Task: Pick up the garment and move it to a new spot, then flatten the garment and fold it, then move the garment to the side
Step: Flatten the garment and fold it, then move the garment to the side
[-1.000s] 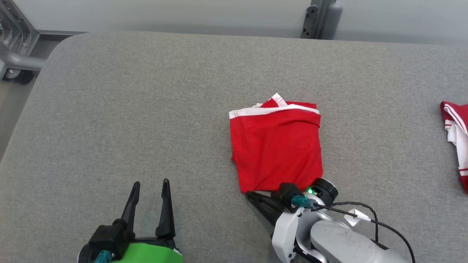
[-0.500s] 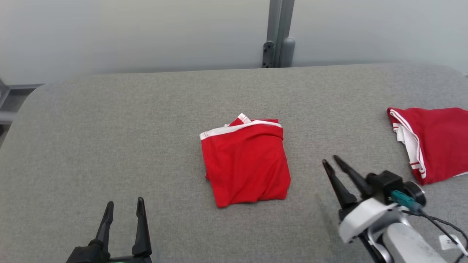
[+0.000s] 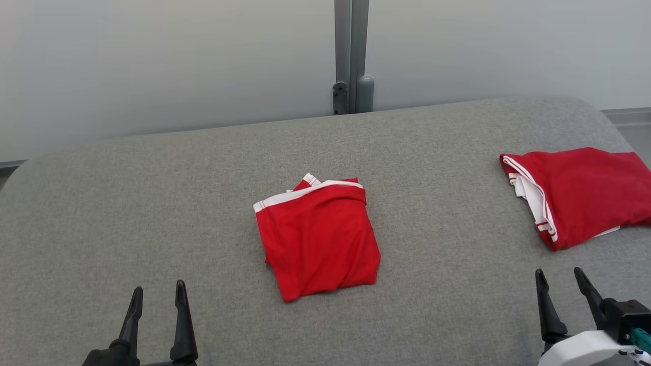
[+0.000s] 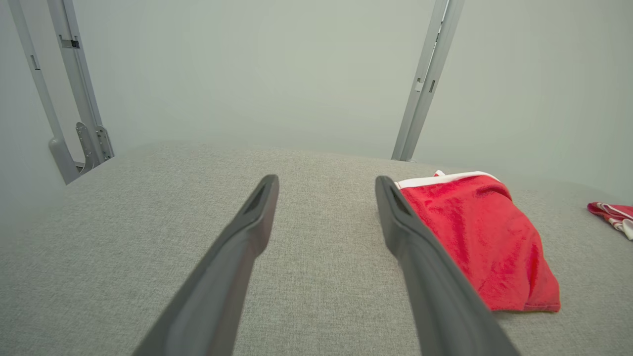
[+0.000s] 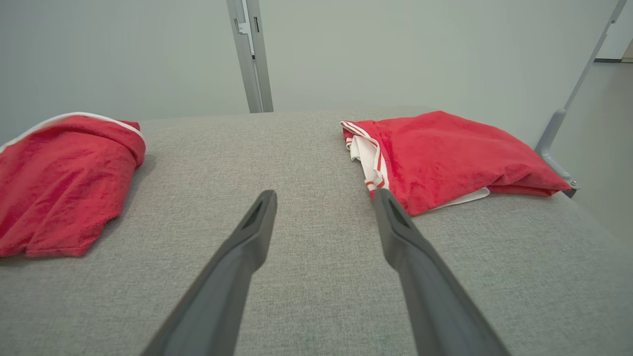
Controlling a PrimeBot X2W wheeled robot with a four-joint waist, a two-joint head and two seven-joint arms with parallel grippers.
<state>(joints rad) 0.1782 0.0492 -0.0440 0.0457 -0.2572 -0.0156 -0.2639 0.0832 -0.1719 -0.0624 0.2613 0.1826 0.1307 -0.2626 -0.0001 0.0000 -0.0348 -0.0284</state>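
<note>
1. Setting: grey fabric-covered table [image 3: 152, 203] with a pale wall behind it. A grey metal post [image 3: 351, 56] stands at the far edge.
2. Task item: the red cloth garment [image 3: 318, 241] with white trim lies near mid-table as a compact, roughly square packet. The white band runs along its far edge and there are soft creases at the near corner. Nothing touches it.
3. The left gripper [image 3: 157, 286] is low at near-left. Its jaws stand apart with nothing between them, and it is well apart from the packet.
4. The right gripper [image 3: 559, 272] is low at near-right, jaws likewise spread and empty. From its wrist view it points at the bare cloth surface between the two red pieces.
5. A second red garment [image 3: 585, 193] with white and striped trim is a looser bundle near the table's right end.
6. Progress, as a judgement: pick-up, flattening and folding look finished, since the packet is tidy and released. The sideways move may remain. I cannot tell whether mid-table is the intended resting spot. Both grippers are free for that move.
</note>
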